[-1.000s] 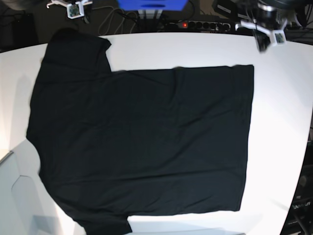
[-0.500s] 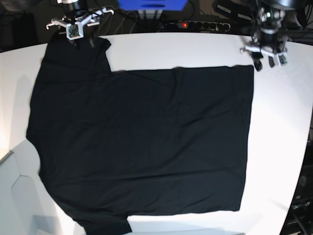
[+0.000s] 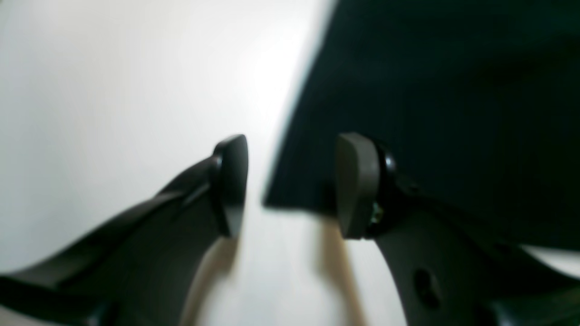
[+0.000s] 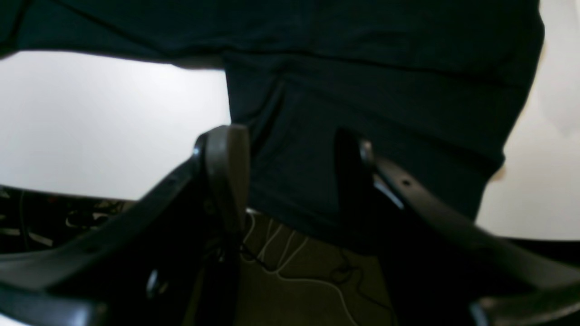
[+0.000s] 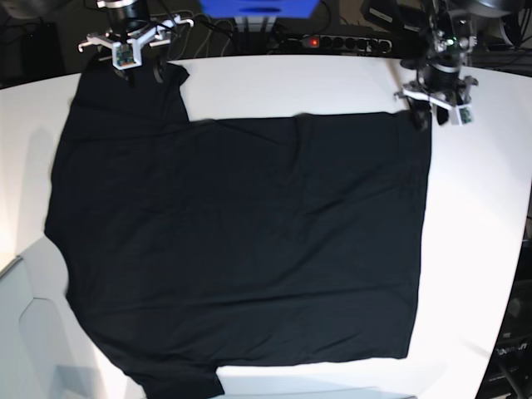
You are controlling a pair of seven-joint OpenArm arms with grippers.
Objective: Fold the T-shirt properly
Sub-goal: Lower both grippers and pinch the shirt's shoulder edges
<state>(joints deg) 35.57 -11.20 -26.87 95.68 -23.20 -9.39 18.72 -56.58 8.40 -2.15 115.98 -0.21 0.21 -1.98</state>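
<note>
T-shirt lying flat on table. Left gripper jaws apart, straddling hem corner; right gripper jaws apart over sleeve edge. Judging: lowering fully, pinching both layers before lifting.

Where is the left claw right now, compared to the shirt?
In the base view the left claw is at the upper right, over the T-shirt hem's far corner, open, with that corner between its fingers.
</note>
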